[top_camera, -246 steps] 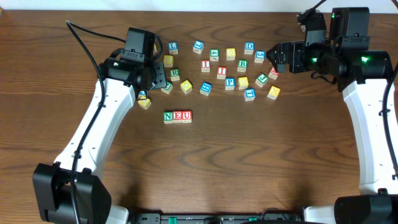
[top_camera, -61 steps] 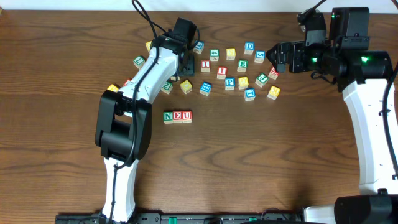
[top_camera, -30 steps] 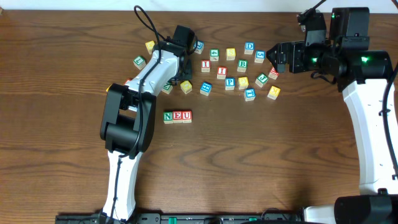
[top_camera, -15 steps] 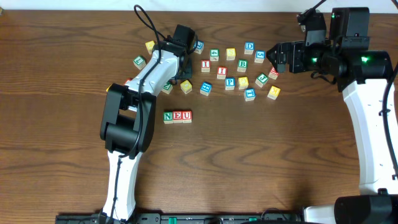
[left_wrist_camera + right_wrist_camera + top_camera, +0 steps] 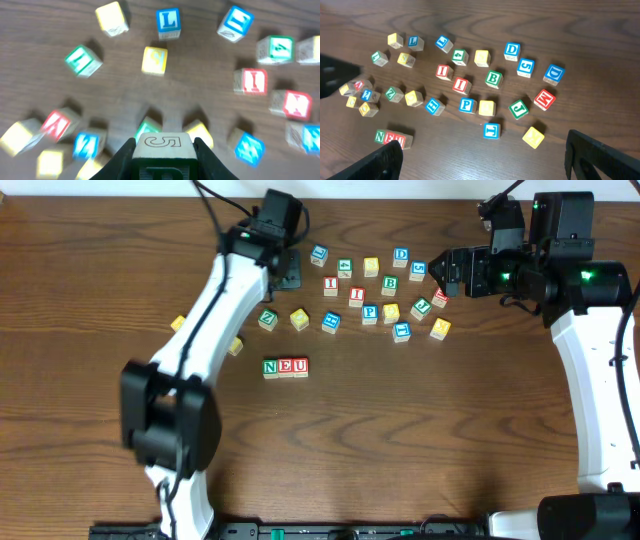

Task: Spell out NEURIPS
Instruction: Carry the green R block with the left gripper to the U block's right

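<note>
The green N, red E and red U cubes stand in a row (image 5: 285, 367), also at the lower left of the right wrist view (image 5: 394, 137). My left gripper (image 5: 287, 272) is raised over the back left of the scatter. It is shut on a cube (image 5: 162, 150) with a 5 on top and a green R, of which only the top shows. Two red I cubes (image 5: 331, 285) (image 5: 356, 296), the blue P (image 5: 369, 311) and a yellow cube (image 5: 391, 312) lie in the scatter. My right gripper (image 5: 440, 277) hangs open at the scatter's right end, holding nothing.
Other cubes lie around: blue L (image 5: 167, 22), green B (image 5: 390, 283), blue D (image 5: 401, 255), green J (image 5: 421, 307), red M (image 5: 439, 298), green Z (image 5: 267, 319). A few more sit at the left (image 5: 235, 345).
My left gripper closed on the R cube and has lifted it up and toward the back of the table. The right arm has not moved.
</note>
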